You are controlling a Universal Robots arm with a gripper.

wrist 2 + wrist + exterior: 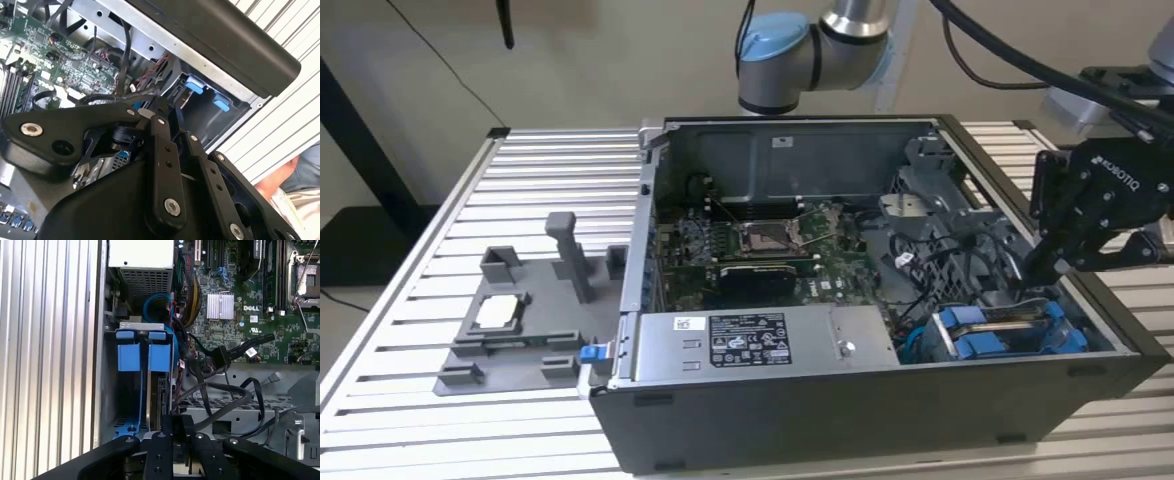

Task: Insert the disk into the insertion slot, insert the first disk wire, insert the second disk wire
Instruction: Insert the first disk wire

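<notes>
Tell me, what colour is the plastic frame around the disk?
Bright blue. The disk and its frame show best in the first wrist view.

1. In the exterior view, soft, even light falls on the slatted table (pixel 400 300). The inside of the computer case (pixel 854 410) is dimmer, and its front wall is dark.
2. In the second wrist view, the slatted table (pixel 295 115) washes out almost white.
3. In the first wrist view, the insertion slot (pixel 125 400) lies in shadow, while the heat sink (pixel 220 306) glints.

On the slatted table (pixel 547 190) a computer case (pixel 854 420) is set, with a fixture tray (pixel 470 362) at the exterior view's left and the disk (pixel 1003 335) seated in the insertion slot (pixel 111 395) inside.
</notes>
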